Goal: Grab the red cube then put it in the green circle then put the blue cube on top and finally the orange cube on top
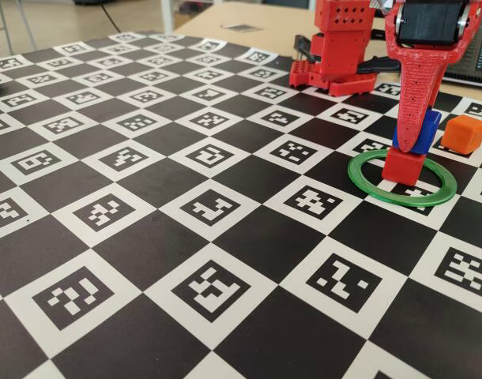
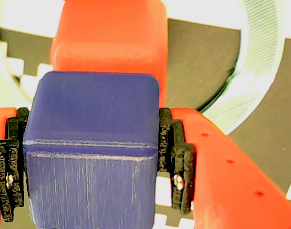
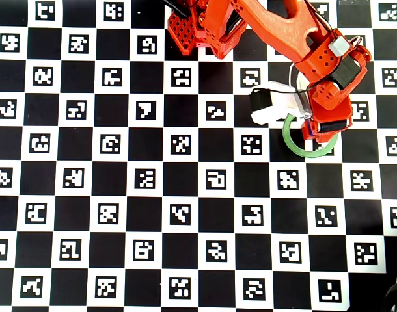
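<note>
Blue plastic fills about a third of our wrist view: the blue cube (image 2: 93,148) sits clamped between the black-padded fingers (image 2: 176,160) of the red gripper (image 2: 90,157), which we see closed on it from both sides. In the fixed view the gripper (image 1: 415,142) holds that cube (image 1: 423,133) just above the red cube (image 1: 403,166); we cannot tell whether the two touch. The red cube stands inside the green circle (image 1: 367,183), which lies flat on the checkered marker board (image 1: 186,237). The orange cube (image 1: 465,134) rests on the board just beyond the ring, to its right, apart from the stack. From overhead, the arm (image 3: 276,26) covers the cubes, and only the ring (image 3: 296,148) shows beneath it.
</note>
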`<move>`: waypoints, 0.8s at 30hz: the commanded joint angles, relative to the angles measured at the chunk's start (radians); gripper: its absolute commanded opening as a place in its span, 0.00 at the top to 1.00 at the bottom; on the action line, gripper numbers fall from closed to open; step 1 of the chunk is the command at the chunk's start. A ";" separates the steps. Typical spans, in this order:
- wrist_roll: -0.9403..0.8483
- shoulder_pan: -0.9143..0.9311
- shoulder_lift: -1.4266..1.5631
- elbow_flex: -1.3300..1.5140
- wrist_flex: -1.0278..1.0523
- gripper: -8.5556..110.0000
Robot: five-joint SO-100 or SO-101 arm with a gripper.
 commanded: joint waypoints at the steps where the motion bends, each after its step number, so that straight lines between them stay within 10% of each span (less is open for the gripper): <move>1: 0.005 0.003 0.066 -0.006 -0.009 0.89; 14: 0.002 -0.003 0.063 0.012 -0.025 0.86; 24: 0.023 -0.009 0.071 0.021 -0.021 0.67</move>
